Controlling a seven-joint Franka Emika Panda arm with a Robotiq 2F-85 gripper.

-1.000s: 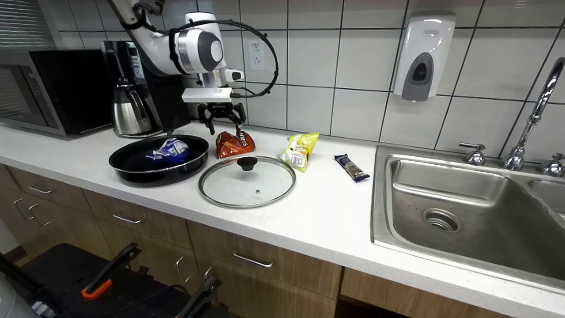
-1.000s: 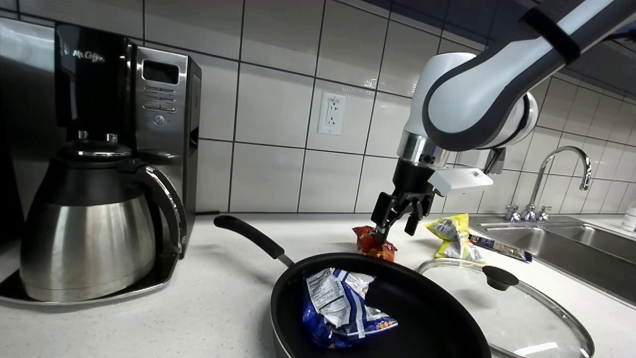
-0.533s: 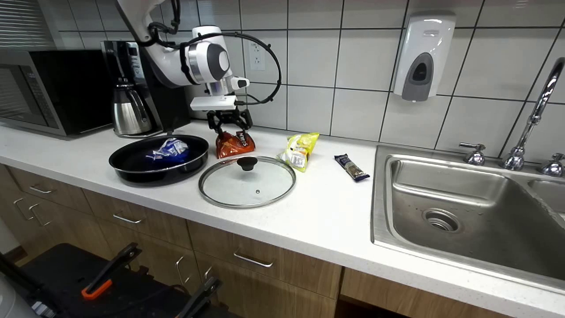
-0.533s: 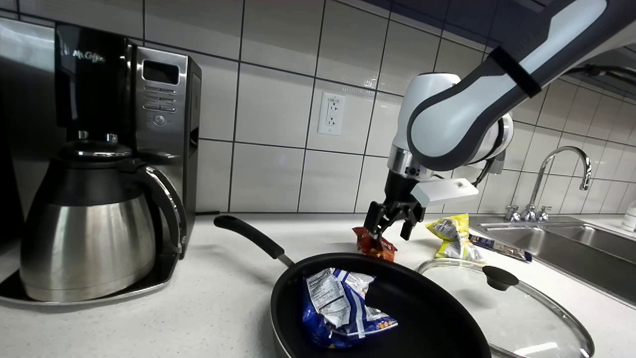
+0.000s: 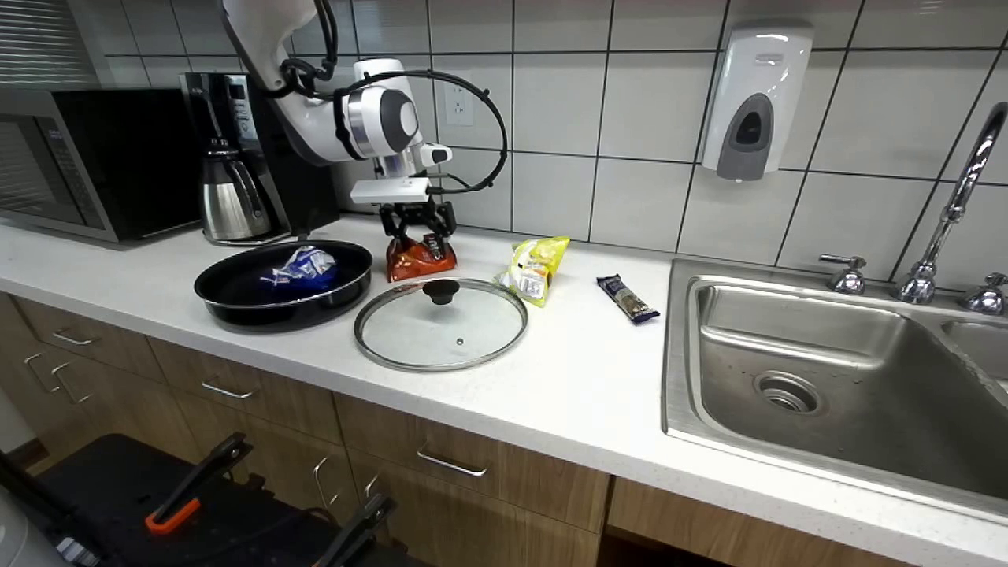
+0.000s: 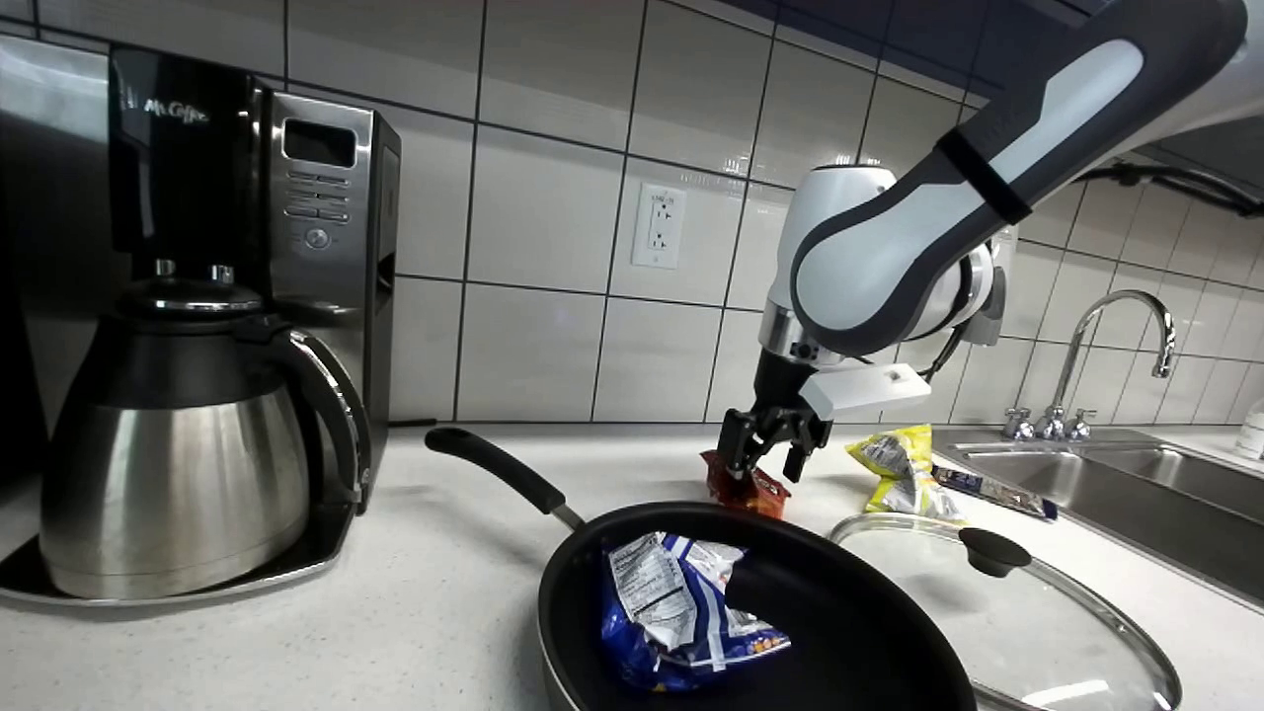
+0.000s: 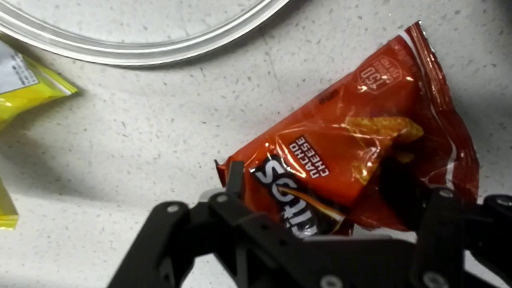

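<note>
A red-orange chip bag marked "nacho cheese" [image 7: 344, 116] lies on the counter, and it shows in both exterior views as the red bag [image 5: 421, 264]. My gripper [image 7: 320, 188] points down over this bag, its jaws wide apart. In the wrist view the dark finger [image 7: 236, 176] on the left stands by the bag's narrow corner, while the other reaches over its dark red side. Whether either pad touches the bag, I cannot tell. In an exterior view the gripper [image 6: 765, 469] partly covers the red bag [image 6: 755, 499].
A black pan [image 5: 236, 303] holding a blue bag [image 5: 303, 268] stands beside the red bag. Close in front lies a glass lid [image 5: 441, 339] with a black knob. A yellow bag [image 5: 535, 268], a dark bar wrapper [image 5: 626, 299], a sink [image 5: 787, 339] and a coffee maker [image 6: 326, 197] are also around.
My gripper has come down from above the red bag to around it, and its fingers have begun to draw slightly together. The bag has barely moved; the pan and lid stay put.
</note>
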